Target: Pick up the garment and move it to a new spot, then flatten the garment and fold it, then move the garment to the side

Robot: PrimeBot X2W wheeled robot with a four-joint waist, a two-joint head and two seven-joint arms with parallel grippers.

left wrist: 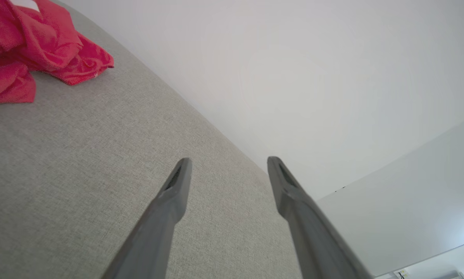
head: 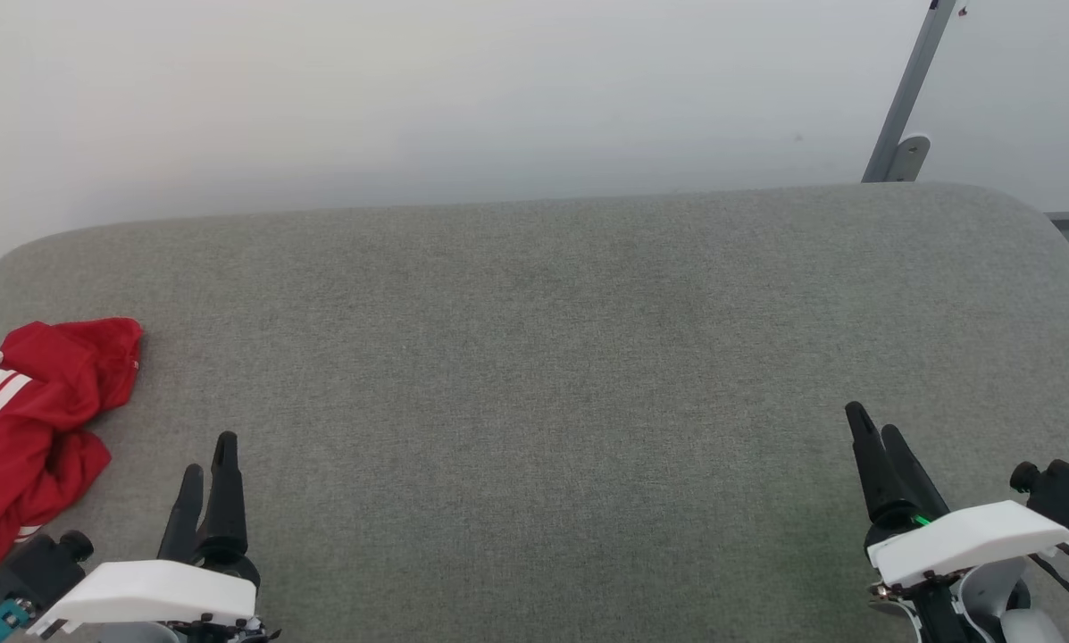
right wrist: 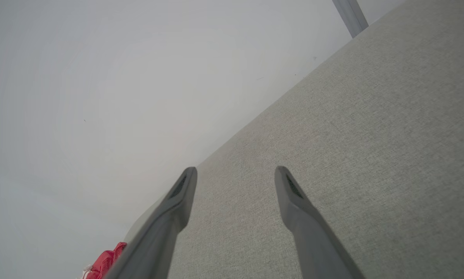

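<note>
The garment point(head: 34, 429) lies crumpled in a heap, red with a white striped part showing. It sits near the left gripper point(head: 210, 454), on that gripper's left side and clear of its fingers. The left gripper's jaws stand apart. The right gripper point(head: 872, 420), well apart from the garment, also has its jaws spread. A grey fabric surface point(head: 534, 357) lies beneath both.

This looks like a bare test room or lab rather than a home. A broad grey fabric-covered surface point(head: 534, 357) with rounded corners stands against a plain white wall point(head: 409, 89). At one o'clock a grey metal strut point(head: 911, 85) slants up from a pale bracket point(head: 912, 154).
</note>
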